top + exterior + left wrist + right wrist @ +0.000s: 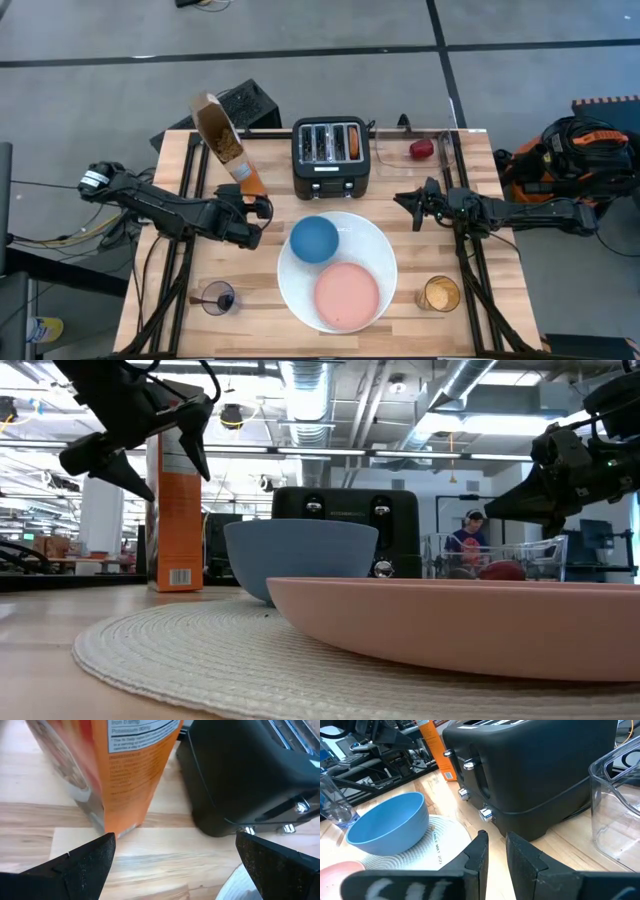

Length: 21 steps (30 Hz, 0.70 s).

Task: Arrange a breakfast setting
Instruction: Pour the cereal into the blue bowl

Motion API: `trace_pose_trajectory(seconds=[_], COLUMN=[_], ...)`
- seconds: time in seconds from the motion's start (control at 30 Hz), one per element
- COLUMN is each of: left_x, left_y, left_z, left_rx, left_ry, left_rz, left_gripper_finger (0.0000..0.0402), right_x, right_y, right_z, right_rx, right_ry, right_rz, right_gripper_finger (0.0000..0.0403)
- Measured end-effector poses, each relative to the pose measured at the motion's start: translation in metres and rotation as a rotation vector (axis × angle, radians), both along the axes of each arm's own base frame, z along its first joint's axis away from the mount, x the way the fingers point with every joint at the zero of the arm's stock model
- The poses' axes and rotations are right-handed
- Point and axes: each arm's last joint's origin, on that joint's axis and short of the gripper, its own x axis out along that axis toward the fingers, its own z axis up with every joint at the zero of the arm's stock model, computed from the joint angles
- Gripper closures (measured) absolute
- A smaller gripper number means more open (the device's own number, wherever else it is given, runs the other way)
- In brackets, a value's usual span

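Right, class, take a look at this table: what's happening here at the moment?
A two-armed robot is laying breakfast. The left gripper hangs wide open beside the upright cereal box, holding nothing. The right gripper waits partly open by the toaster. A blue bowl and pink plate sit on the white mat.

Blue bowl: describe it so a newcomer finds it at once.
Start at the black toaster at the table's back middle. Just in front lies a large round white mat. The blue bowl sits on its toaster-side part, deep and blue, unlike the flat pink plate beside it.
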Motion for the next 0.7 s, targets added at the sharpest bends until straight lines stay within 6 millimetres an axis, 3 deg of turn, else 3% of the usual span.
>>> trace_pose_trajectory(seconds=[0.27,0.43,0.7], left_x=[0.003,0.003,0.004], left_y=[-0.001,0.001,0.016], left_z=[0.001,0.002,-0.005], left_rx=[-0.005,0.079,0.077], left_ry=[-0.029,-0.004,-0.029], left_rz=[-0.002,-0.018,0.067], left_gripper_finger=[0.0002,0.0002,0.0002], right_x=[0.000,0.000,0.000], right_y=[0.000,0.000,0.000], right_z=[0.000,0.000,0.000], right_rx=[0.000,0.000,0.000], right_ry=[0.000,0.000,0.000], right_rz=[0.000,0.000,0.000], right_gripper_finger=[0.0312,0.0312,0.0312])
